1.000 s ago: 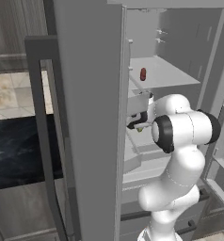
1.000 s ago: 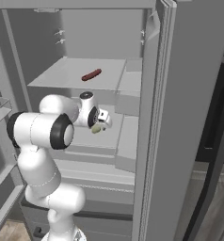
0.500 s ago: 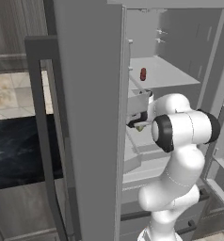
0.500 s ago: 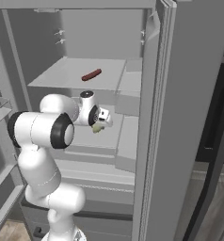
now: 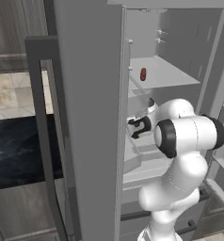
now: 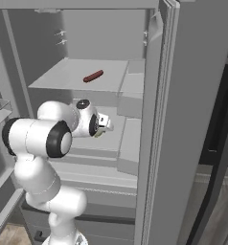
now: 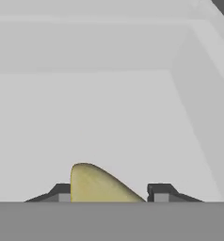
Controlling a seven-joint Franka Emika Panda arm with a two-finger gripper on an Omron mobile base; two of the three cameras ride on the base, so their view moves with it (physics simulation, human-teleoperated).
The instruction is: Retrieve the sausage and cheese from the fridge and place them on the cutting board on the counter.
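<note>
Step in hand: retrieval of the cheese (image 7: pixel 97 186) from the fridge (image 6: pixel 183 119). The pincer (image 7: pixel 109 194) is clenched on the cheese, a smooth, matte yellow-green wedge with a rounded top, seated between the dark fingertips just above the fridge's pale grey middle shelf. The sausage (image 6: pixel 93 76), a glossy red-brown oblong with rounded ends, lies on the shelf above the pincer, untouched. Judgement: next move calls for a clean withdrawal past the open door, then transfer to the cutting board on the bench.
</note>
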